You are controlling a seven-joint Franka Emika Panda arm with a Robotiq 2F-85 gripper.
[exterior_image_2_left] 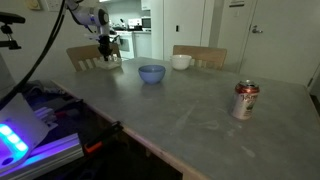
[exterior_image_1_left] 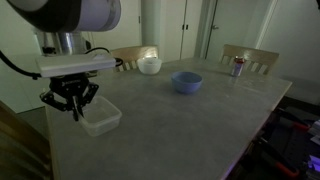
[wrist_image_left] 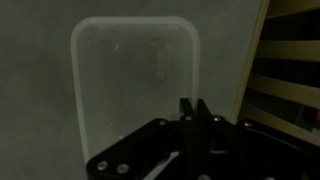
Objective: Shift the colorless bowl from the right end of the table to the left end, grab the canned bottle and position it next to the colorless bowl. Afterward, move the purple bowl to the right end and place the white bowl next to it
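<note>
The colorless bowl lies on the grey table near one end, close to the edge. In the wrist view it fills the middle of the picture. My gripper hangs just above and beside it, fingers nearly closed, with its rim held between them. The purple bowl stands mid-table, and the white bowl stands behind it near the far edge. The canned bottle stands upright at the opposite end.
Wooden chairs stand along the far side of the table. The table edge runs close beside the colorless bowl, with wooden slats beyond it. Equipment with a purple light sits off one table end.
</note>
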